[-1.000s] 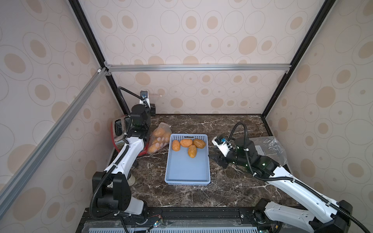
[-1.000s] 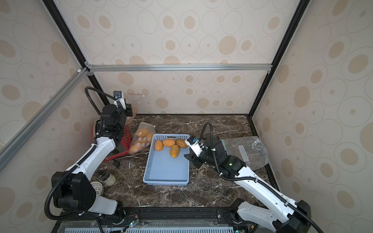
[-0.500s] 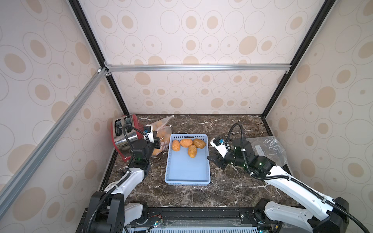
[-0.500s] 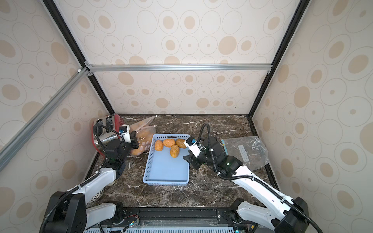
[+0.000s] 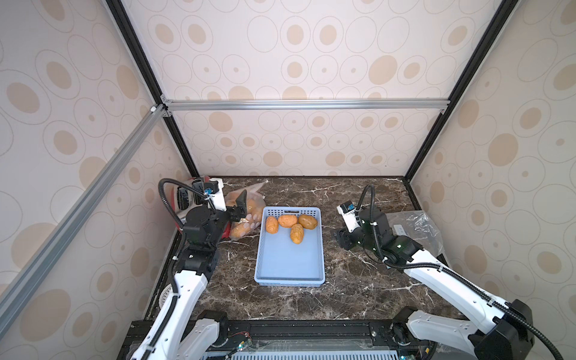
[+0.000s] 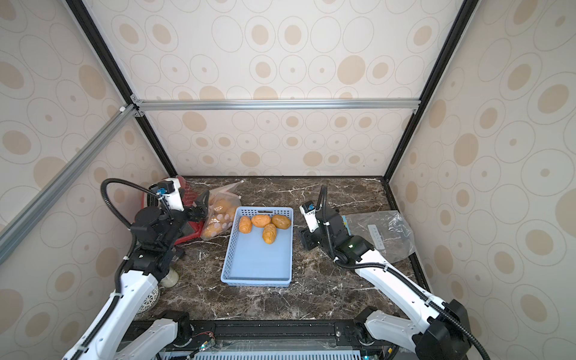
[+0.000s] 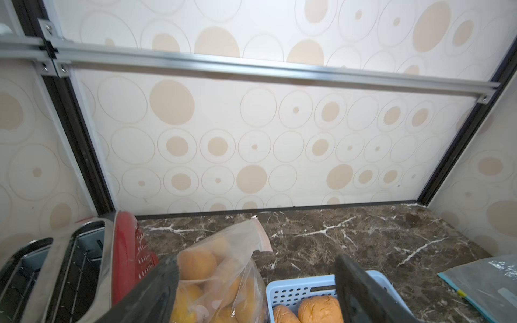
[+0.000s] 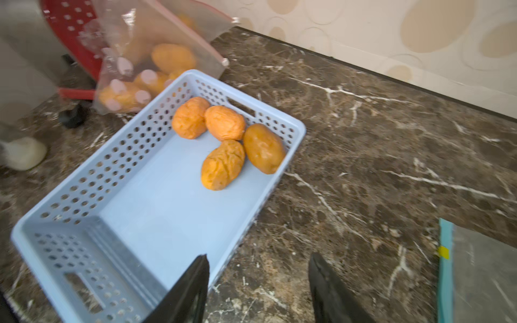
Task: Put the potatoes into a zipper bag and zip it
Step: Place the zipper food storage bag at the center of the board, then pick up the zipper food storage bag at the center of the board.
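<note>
Four potatoes (image 5: 291,226) are lying at the far end of the blue basket (image 5: 290,282); more are sitting in the zipper bag (image 5: 246,215) just left of it. Left fingers (image 7: 156,288) are standing spread beside that bag, gripping nothing. Right fingers (image 8: 330,290) are standing apart, empty, over the bench (image 5: 349,286) right of the basket.

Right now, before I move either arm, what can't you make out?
- Potato count in the filled bag: potatoes overlap, left gripper covers part in both top views; left wrist view cuts it off.
- Whether its zipper is fully shut: blurred in right wrist view.
- Empty bag: right arm hides part in both top views.
</note>
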